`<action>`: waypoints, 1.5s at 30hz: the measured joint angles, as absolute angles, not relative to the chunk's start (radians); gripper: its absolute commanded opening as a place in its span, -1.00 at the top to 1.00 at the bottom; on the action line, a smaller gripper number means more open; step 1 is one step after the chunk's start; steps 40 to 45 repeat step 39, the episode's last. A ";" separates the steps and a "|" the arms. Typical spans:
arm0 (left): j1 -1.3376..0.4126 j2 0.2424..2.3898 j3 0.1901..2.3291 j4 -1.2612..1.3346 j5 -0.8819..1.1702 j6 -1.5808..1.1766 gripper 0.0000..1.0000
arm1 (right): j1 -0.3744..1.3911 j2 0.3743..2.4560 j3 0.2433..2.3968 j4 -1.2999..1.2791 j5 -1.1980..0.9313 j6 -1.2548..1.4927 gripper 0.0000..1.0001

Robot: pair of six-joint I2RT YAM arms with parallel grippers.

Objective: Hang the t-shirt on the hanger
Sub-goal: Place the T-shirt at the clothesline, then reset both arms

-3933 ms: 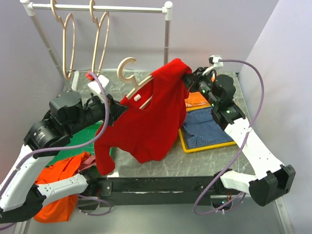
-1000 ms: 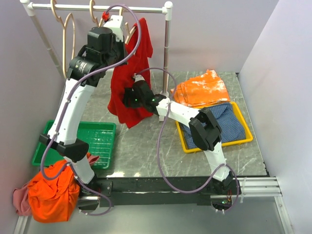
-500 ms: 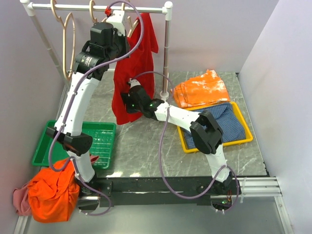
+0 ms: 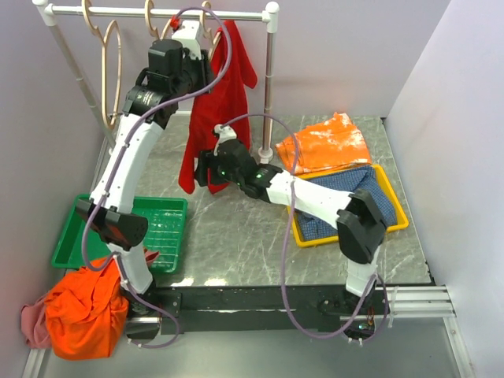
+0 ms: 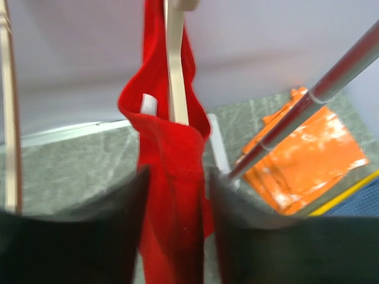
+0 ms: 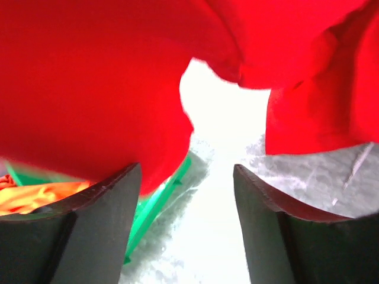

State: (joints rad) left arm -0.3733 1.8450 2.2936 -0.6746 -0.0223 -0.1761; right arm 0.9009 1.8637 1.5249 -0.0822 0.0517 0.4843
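T-shirt [image 4: 216, 110] hung on the hanger [image 5: 176, 71], apparently hooked over the rail [image 4: 118, 12], with the left gripper [image 5: 176, 177] spread either side of the cloth and the right gripper [image 6: 186, 168] gaping empty below, so seemingly only withdrawal was left.

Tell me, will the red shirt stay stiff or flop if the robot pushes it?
Probably flop: the t-shirt hangs in loose folds. It would likely swing too, dangling from the hanger on the rail. The thin fabric looks light.
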 measured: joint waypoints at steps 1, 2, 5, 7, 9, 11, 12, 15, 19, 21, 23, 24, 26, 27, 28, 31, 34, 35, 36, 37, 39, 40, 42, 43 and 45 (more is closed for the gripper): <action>-0.373 1.835 2.280 -0.668 -0.021 -0.173 -0.76 | 0.902 1.844 1.513 -0.083 0.059 0.484 -0.46; -0.373 1.826 2.269 -0.662 -0.019 -0.175 -0.93 | 0.906 1.824 1.500 -0.081 0.067 0.482 -0.49; -0.373 1.775 2.228 -0.635 -0.013 -0.183 -0.93 | 0.910 1.758 1.465 -0.086 0.091 0.482 -0.52; -0.373 1.703 2.166 -0.609 -0.012 -0.197 -0.93 | 0.914 1.699 1.433 -0.096 0.112 0.482 -0.54; -0.373 1.611 2.082 -0.573 -0.007 -0.212 -0.93 | 0.917 1.624 1.390 -0.093 0.137 0.482 -0.56; -0.374 1.498 1.989 -0.533 0.009 -0.235 -0.93 | 0.919 1.549 1.339 -0.085 0.157 0.482 -0.57; -0.374 1.441 1.936 -0.511 0.020 -0.250 -0.93 | 0.919 1.502 1.305 -0.078 0.170 0.482 -0.57; -0.381 1.245 1.737 -0.426 0.062 -0.293 -0.93 | 0.919 1.370 1.204 -0.065 0.206 0.483 -0.57; -0.469 1.052 1.495 -0.350 0.077 -0.339 -0.93 | 0.919 1.223 1.073 -0.039 0.263 0.493 -0.58; -0.562 0.992 1.388 -0.321 0.059 -0.355 -0.93 | 0.919 1.150 1.002 -0.037 0.305 0.499 -0.59; -0.680 0.949 1.256 -0.291 0.020 -0.371 -0.93 | 0.919 1.081 0.930 -0.033 0.349 0.504 -0.60; -0.720 0.938 1.209 -0.289 0.007 -0.381 -0.93 | 0.919 1.044 0.896 -0.037 0.373 0.508 -0.60; -0.797 0.926 1.092 -0.266 -0.034 -0.406 -0.93 | 0.921 0.975 0.829 -0.028 0.415 0.516 -0.60; -0.831 0.928 1.025 -0.259 -0.056 -0.420 -0.93 | 0.921 0.934 0.793 -0.027 0.437 0.521 -0.61; -0.855 0.934 0.972 -0.251 -0.074 -0.436 -0.93 | 0.921 0.895 0.757 -0.022 0.458 0.527 -0.61; -0.903 0.961 0.861 -0.244 -0.112 -0.481 -0.93 | 0.921 0.792 0.670 -0.008 0.510 0.539 -0.62; -0.921 0.981 0.786 -0.212 -0.131 -0.522 -0.93 | 0.921 0.733 0.617 -0.006 0.553 0.549 -0.62; -0.921 0.979 0.770 -0.196 -0.134 -0.531 -0.93 | 0.921 0.729 0.613 -0.009 0.564 0.553 -0.62; -0.921 0.978 0.756 -0.178 -0.138 -0.540 -0.93 | 0.921 0.729 0.613 -0.010 0.571 0.554 -0.62; -0.921 0.977 0.747 -0.159 -0.143 -0.546 -0.93 | 0.921 0.733 0.613 -0.010 0.579 0.557 -0.62; -0.921 0.977 0.746 -0.133 -0.159 -0.553 -0.93 | 0.921 0.738 0.612 -0.014 0.588 0.558 -0.63; -0.921 0.977 0.746 -0.133 -0.159 -0.553 -0.93 | 0.921 0.738 0.612 -0.014 0.588 0.558 -0.63; -0.921 0.977 0.746 -0.133 -0.159 -0.553 -0.93 | 0.921 0.738 0.612 -0.014 0.588 0.558 -0.63; -0.921 0.977 0.746 -0.133 -0.159 -0.553 -0.93 | 0.921 0.738 0.612 -0.014 0.588 0.558 -0.63; -0.921 0.977 0.746 -0.133 -0.159 -0.553 -0.93 | 0.921 0.738 0.612 -0.014 0.588 0.558 -0.63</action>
